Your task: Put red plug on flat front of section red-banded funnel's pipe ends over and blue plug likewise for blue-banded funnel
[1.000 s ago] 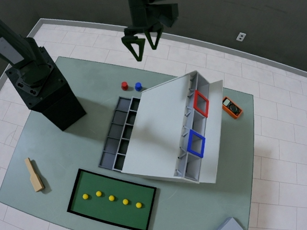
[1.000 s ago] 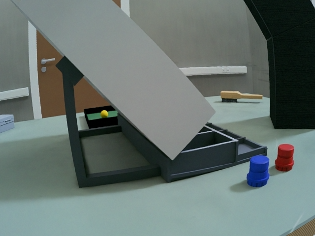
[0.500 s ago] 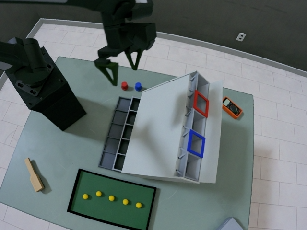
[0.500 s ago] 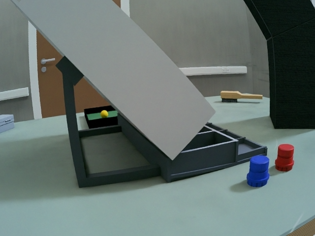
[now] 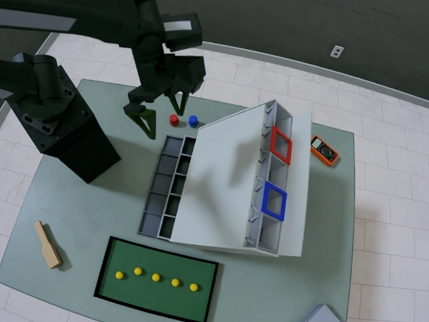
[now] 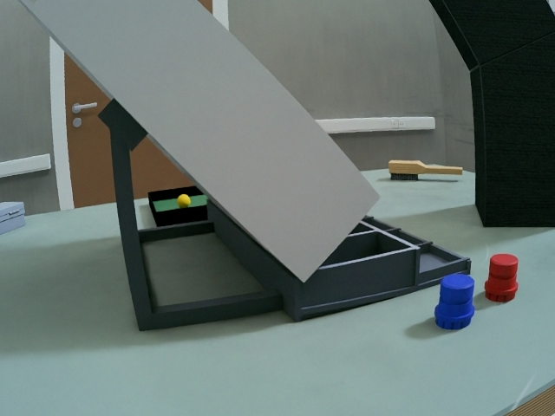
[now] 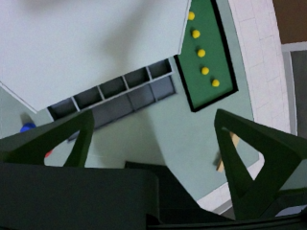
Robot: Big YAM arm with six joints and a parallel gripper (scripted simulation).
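My gripper (image 5: 161, 114) (image 7: 153, 115) is open and empty, hanging above the table's back left, over the spot just left of the plugs. The red plug (image 5: 173, 120) (image 6: 501, 277) and the blue plug (image 5: 193, 121) (image 6: 454, 301) (image 7: 28, 127) stand upright side by side on the table behind the section row (image 5: 157, 183) (image 6: 430, 262) (image 7: 139, 98). A sloped white cover (image 5: 221, 173) (image 6: 224, 116) (image 7: 86, 43) hides the pipes. At its top are the red-banded funnel (image 5: 281, 144) and the blue-banded funnel (image 5: 274, 200). Several yellow marbles (image 5: 155, 277) (image 7: 201, 53) lie in the green tray (image 5: 100, 274) (image 6: 177, 217) (image 7: 213, 100).
The arm's black base (image 5: 66, 138) (image 6: 515, 134) stands at the left. A wooden brush (image 5: 48, 245) (image 6: 421, 170) lies at the front left. An orange multimeter (image 5: 324, 150) lies behind the cover on the right. A grey box (image 5: 322, 313) (image 6: 9, 215) sits at the front right corner.
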